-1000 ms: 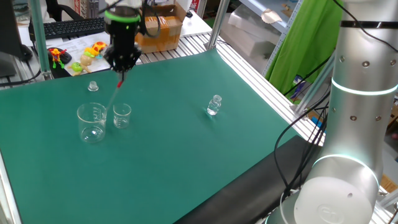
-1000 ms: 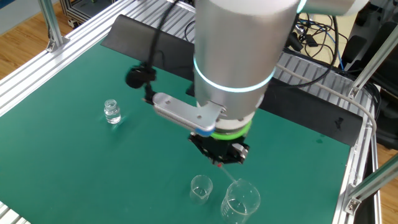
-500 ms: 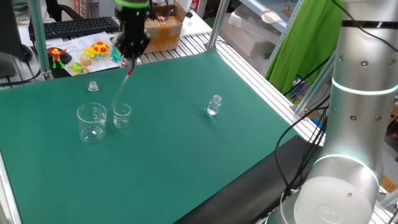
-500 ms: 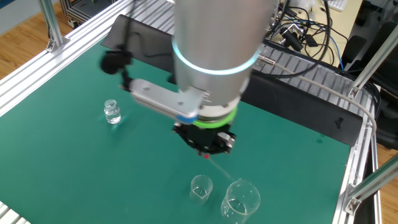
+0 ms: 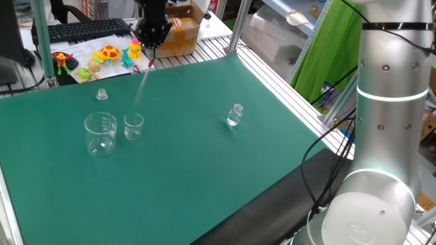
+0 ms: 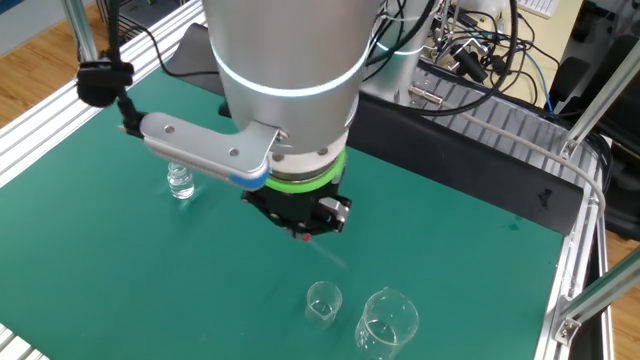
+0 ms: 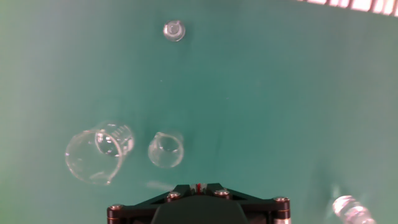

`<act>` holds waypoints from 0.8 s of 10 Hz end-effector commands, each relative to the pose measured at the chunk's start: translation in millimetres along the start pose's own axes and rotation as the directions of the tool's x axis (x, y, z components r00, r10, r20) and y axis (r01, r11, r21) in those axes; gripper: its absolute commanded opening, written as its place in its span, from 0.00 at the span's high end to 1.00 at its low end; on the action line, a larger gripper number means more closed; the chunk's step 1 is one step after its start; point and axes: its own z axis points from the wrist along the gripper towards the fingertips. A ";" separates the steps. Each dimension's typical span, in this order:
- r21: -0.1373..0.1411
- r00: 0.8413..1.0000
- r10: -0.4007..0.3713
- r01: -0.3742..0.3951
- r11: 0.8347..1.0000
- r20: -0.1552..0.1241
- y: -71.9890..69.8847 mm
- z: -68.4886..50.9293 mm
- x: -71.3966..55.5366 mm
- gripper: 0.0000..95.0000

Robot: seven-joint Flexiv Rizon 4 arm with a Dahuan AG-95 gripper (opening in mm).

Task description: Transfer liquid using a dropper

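Red-bulbed dropper (image 5: 143, 80) hangs clamped in the closed pincer (image 5: 150, 60).

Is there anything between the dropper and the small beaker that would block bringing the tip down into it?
Nothing visible does. The gripper holds the dropper by its red bulb, hanging tilted in the air above the small beaker. The large beaker stands beside it, not underneath the dropper.
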 end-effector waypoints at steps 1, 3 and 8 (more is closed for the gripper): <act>0.036 1.000 -0.022 0.021 0.999 0.018 -17.6 7.2 -3.2 1.00; 0.035 0.999 -0.023 0.022 0.999 0.034 -35.7 15.4 -6.5 1.00; 0.034 1.000 -0.022 0.021 0.999 0.016 -73.2 32.1 3.5 1.00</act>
